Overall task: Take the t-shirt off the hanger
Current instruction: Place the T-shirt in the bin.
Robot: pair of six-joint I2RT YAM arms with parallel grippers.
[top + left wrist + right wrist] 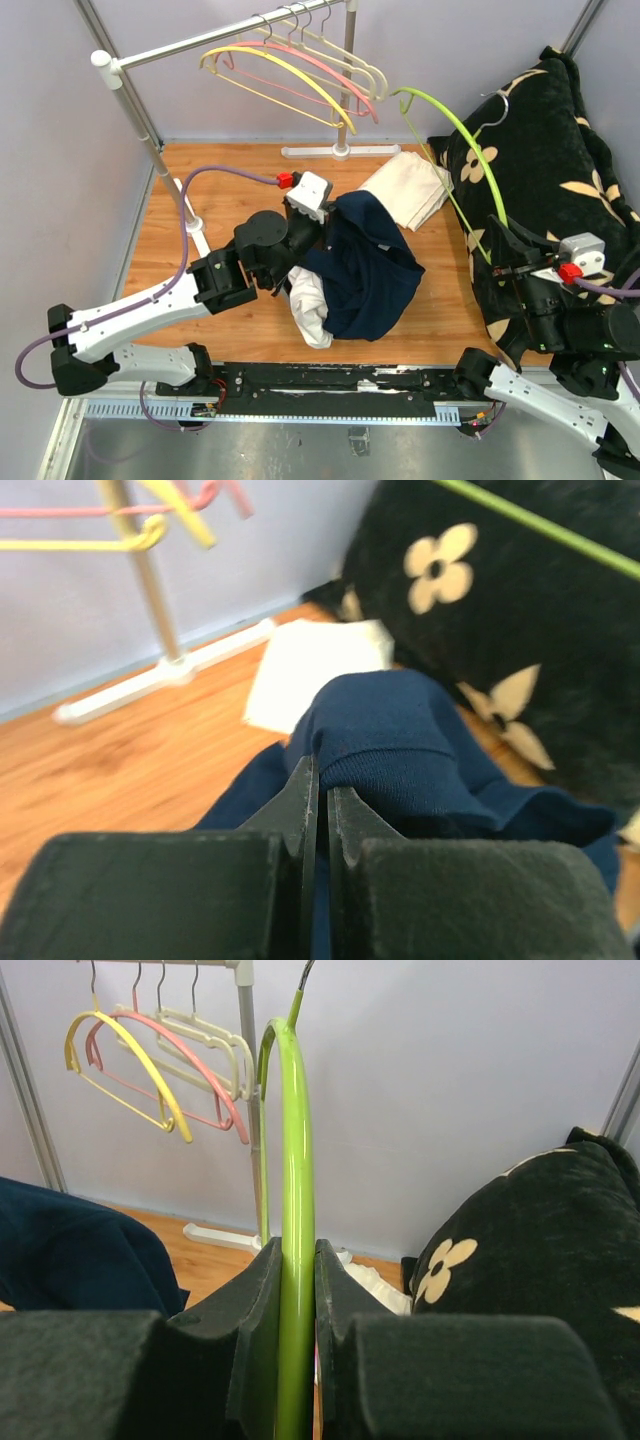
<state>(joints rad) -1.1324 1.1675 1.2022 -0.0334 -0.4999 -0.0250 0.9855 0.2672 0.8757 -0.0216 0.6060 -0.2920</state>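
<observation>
The navy t-shirt (pixel 365 265) hangs bunched above the wooden table, held up by a fold at its left. My left gripper (pixel 323 222) is shut on that lifted fold. In the left wrist view the ribbed navy cloth (pixel 400 730) runs down between the pressed-together fingers of the left gripper (pixel 322 780). The green hanger (pixel 462 135) stands up at the right with bare arms, apart from the shirt. My right gripper (pixel 498 245) is shut on its lower part. In the right wrist view the hanger's green bar (pixel 296 1140) passes straight through the right gripper (pixel 296 1260).
A clothes rack (pixel 150 140) at the back carries yellow, pink and cream hangers (pixel 300 60). A folded cream cloth (pixel 410 190) lies behind the shirt and a white cloth (pixel 312 312) under its front edge. A black floral cushion (pixel 555 150) fills the right side.
</observation>
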